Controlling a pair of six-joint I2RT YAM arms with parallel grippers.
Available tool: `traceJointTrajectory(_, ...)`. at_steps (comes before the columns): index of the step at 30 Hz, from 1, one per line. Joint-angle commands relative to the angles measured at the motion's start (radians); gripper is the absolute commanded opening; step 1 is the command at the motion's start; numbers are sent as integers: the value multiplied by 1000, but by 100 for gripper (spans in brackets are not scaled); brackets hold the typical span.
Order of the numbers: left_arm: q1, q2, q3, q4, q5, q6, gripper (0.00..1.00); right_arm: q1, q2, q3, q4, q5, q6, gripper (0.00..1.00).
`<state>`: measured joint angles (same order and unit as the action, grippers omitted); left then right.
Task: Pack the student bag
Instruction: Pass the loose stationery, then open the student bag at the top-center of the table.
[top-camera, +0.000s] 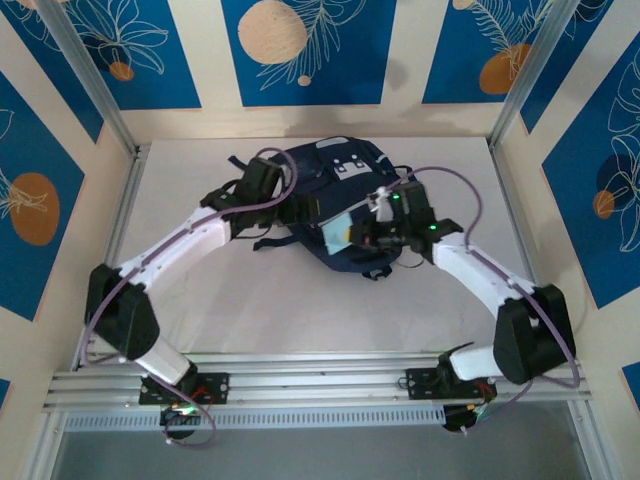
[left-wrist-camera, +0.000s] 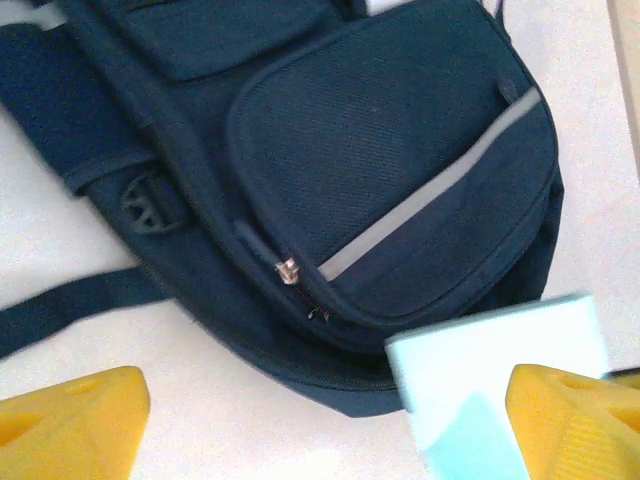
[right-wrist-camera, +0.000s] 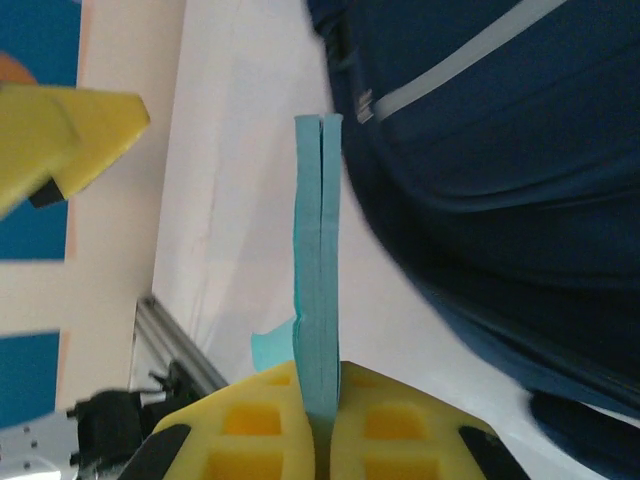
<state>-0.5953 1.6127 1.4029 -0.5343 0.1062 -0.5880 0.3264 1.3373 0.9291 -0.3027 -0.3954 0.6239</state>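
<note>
The right gripper (right-wrist-camera: 320, 405) pinched 1 thin blue book (right-wrist-camera: 318, 230) near the student bag (top-camera: 320, 160), mid frame. The left gripper (left-wrist-camera: 325, 425) was spread. I think the book was not inside yet.

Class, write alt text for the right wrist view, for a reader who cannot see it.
The right gripper clamps a thin light-blue booklet edge-on between its yellow fingers. Beside it lies the student bag, dark navy with a grey stripe, on a white table.

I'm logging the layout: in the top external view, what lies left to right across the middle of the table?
left gripper → pale blue booklet → right gripper; the student bag spans all three.
</note>
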Motion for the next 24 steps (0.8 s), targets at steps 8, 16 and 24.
traceJointTrajectory(8, -154, 353, 385, -205, -92, 493, 90, -361, -139, 14, -254, -6, 21, 0)
traceJointTrajectory(16, -200, 529, 559, -237, -152, 587, 89, -499, -227, -5, -296, -41, 14, 0)
traceJointTrajectory(24, -207, 637, 639, -215, -270, 609, 84, -523, -275, -48, -296, -74, 18, 0)
